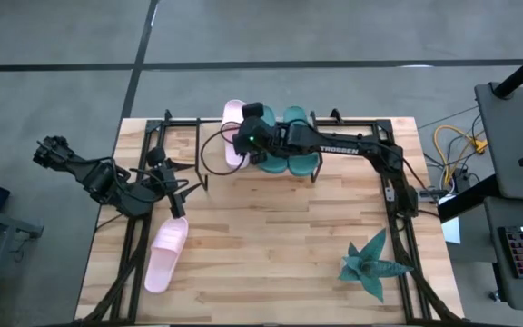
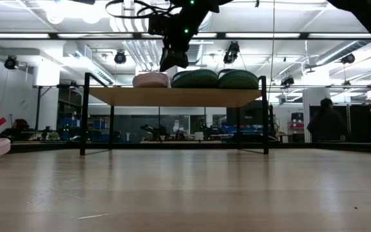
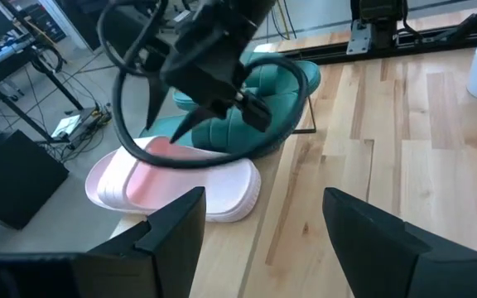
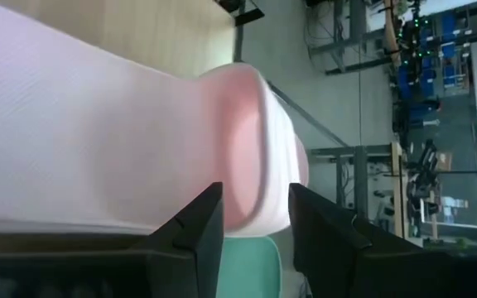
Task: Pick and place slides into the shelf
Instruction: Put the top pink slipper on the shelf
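Right gripper [image 1: 249, 138]: over the shelf [image 2: 176, 96] at the desk's far edge, poised just above the pink slide on the shelf [image 1: 233, 127]. Fingers apart with a narrow gap, and nothing shows between them. Whether the tips touch the slide I cannot tell.
Left gripper [image 1: 178, 193]: near the desk's left edge, fingers apart and empty, high up past the far end of the pink slide on the desk [image 1: 165, 255].
Slides on the shelf: the pink one lies about a slide's width in from the board's left end, with the two teal slides [image 1: 284, 145] packed beside it toward the right.
Slide left to place: the second pink one lies flat near the desk's front-left corner, so I judge one slide is not yet shelved.
Risk, right arm: a sideways drag on lifting could catch the pink strap and pull that slide off the board's left end.
Risk, left arm: the shelf top still has room for a slide left of the pink one, but forcing the last slide in could push a neighbour off.
Open room: the desk's middle is bare wood between shelf and front edge. The spiky teal plant [image 1: 371, 263] sits near the front-right corner, well apart from both arms.
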